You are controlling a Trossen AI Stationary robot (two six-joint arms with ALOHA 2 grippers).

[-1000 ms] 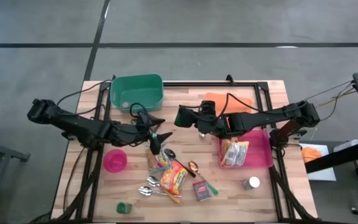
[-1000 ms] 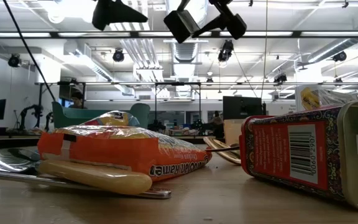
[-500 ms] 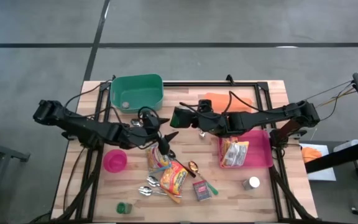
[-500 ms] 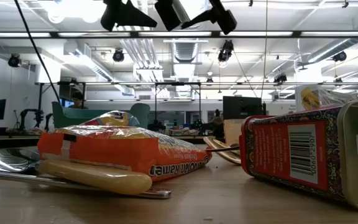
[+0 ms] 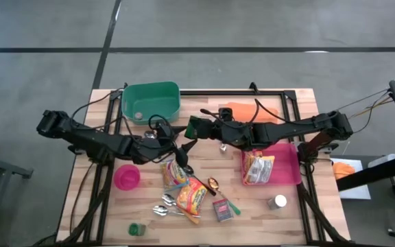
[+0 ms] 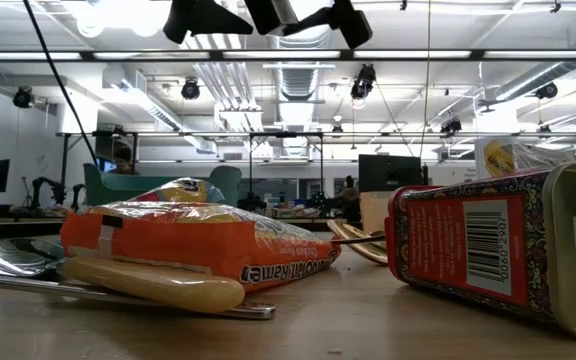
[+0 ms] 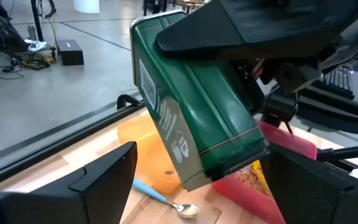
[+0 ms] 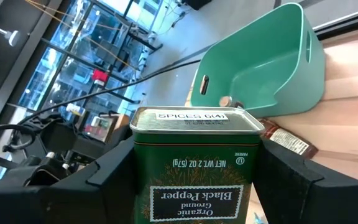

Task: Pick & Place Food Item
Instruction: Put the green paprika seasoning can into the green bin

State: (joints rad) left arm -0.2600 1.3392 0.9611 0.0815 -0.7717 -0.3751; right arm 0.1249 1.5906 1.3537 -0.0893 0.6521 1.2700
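Green rectangular pepper tin (image 5: 195,126) is hanging clamped in the right gripper (image 5: 192,127) above bare tabletop, now nearer the teal plastic bin (image 5: 150,101), while the left gripper (image 5: 182,151), fingers spread wide, is hovering just beside it.

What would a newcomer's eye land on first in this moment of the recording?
The green black pepper tin clamped in the right gripper, held above mid-table and facing the open left gripper, as if mid-handover. Next, the teal bin at the table's far edge and the pink tray on the right with a snack bag in it. Packets and spoons clutter the near side.
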